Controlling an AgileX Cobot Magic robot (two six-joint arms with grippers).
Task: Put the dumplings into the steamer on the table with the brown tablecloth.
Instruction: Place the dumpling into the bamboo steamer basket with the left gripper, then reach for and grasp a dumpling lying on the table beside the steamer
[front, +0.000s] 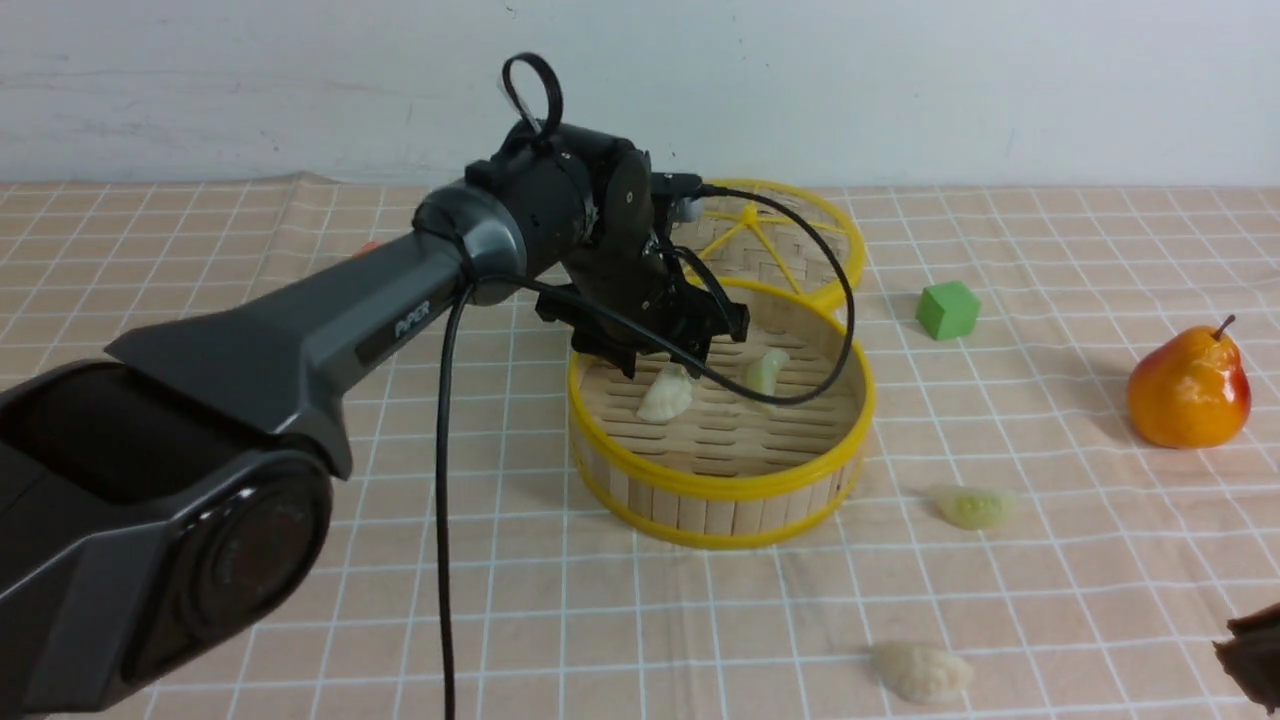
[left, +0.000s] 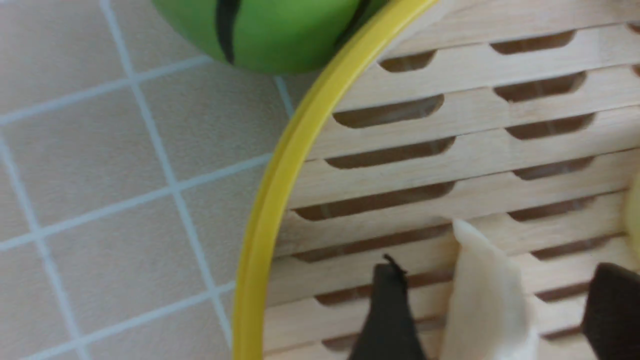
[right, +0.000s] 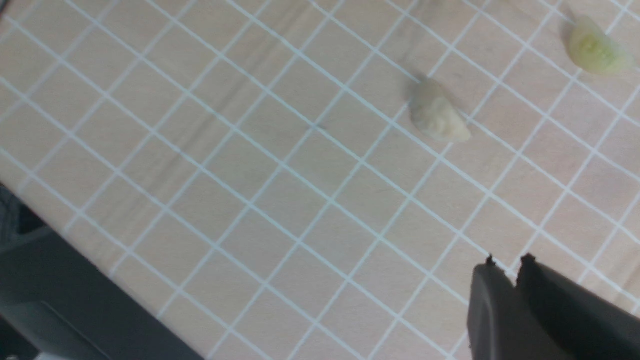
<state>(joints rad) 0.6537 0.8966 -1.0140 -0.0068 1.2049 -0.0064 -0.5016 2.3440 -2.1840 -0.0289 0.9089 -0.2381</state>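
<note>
1 white dumpling (left: 485, 310) (in the steamer (left: 265, 200)) sits inside spread left gripper (left: 495, 267); right gripper (right: 507, 262) pressed together.

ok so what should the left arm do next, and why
Probably lift the left hand straight up out of the steamer. Its fingers stand apart from the white dumpling, which lies on the slats, so that one looks delivered. A green dumpling and a cream dumpling wait on the cloth.
</note>
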